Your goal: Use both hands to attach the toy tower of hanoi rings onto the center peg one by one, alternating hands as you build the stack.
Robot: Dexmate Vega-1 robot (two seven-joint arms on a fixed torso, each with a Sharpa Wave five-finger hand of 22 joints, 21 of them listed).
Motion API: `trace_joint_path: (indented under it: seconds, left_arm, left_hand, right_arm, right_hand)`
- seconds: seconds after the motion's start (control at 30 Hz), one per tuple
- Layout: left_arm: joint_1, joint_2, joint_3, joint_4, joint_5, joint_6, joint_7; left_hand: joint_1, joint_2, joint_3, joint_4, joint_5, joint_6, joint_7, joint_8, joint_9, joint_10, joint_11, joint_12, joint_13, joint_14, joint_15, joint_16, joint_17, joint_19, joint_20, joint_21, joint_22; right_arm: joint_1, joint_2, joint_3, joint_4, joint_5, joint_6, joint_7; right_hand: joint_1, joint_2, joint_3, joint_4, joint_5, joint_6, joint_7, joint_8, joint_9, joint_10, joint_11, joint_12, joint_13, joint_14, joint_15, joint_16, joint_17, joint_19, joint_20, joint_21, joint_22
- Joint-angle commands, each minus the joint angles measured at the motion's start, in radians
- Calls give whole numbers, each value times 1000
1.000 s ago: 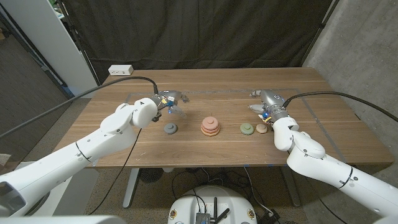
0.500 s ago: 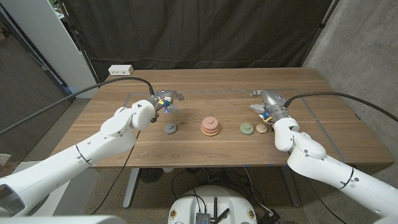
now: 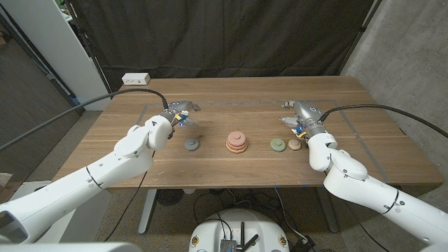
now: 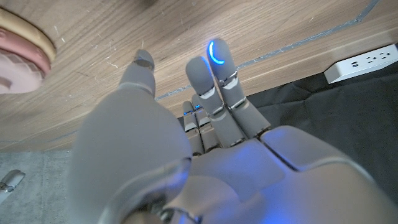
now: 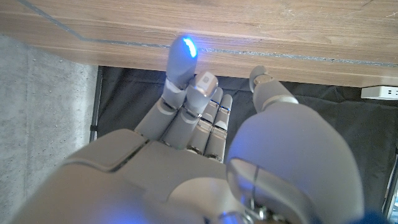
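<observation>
I am looking down at the wooden table (image 3: 231,175) with the center peg (image 3: 236,134) standing in the middle, already wearing a stack of pink and tan rings (image 3: 236,145). Three loose rings are waiting: a grey ring (image 3: 192,145) at nine o'clock from the stack, a green ring (image 3: 278,145) at three o'clock, and a small tan ring (image 3: 294,144) just beside the green one, further out at three.

My left hand (image 3: 180,113) is hovering at about eleven o'clock from the grey ring, near it but apart, with its fingers extended and nothing in them. My right hand (image 3: 299,115) is hanging at about one o'clock from the green ring, near both right-side rings, fingers loose and likewise empty. In the wrist views both sets of fingers (image 4: 214,87) are reaching straight out over the wood.

I am judging that I am between placements, with neither hand committed. The next move is calling for one hand to come down over its nearest ring, pinch it by the rim, and carry it level above the stack to set it on top.
</observation>
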Motion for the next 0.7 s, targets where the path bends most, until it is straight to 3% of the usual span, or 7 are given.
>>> trace_joint_path:
  seconds: [0.03, 0.33, 0.7]
  left_arm:
    - [25, 12, -35, 20, -65, 8, 75]
    - [18, 15, -24, 32, -65, 23, 116]
    - [24, 8, -15, 67, -97, -23, 168]
  left_hand:
    - [2, 5, 6, 0, 6, 10, 3, 9, 2, 8, 0, 8, 0, 16, -22, 8, 6, 7, -91, 8, 2]
    - [2, 7, 7, -1, 6, 15, 2, 8, 3, 12, -2, 8, -6, 23, -21, 19, 18, 8, -91, 13, 2]
    - [2, 11, 9, 0, 5, 17, 3, 7, 3, 12, -4, 7, -10, 25, -21, 26, 29, 6, -91, 17, 1]
  right_arm:
    - [4, 7, 0, 21, 5, 36, -11]
    - [6, 15, 10, 43, 18, 88, -20]
    - [20, 33, 3, 79, 15, 131, -27]
  right_hand:
    - [-7, -1, 9, -1, 2, 6, 4, 0, 2, -2, 6, -2, 3, 0, 1, 7, 3, -1, -3, 4, 5]
    - [-13, -3, 9, 1, 2, 9, 6, 1, 2, 1, 12, -1, 3, 5, 2, 14, 10, -5, -2, 4, 6]
    - [-13, -4, 12, -1, 2, 8, 6, 1, 2, 0, 15, -1, 3, 2, 1, 17, 10, -9, -2, 5, 6]
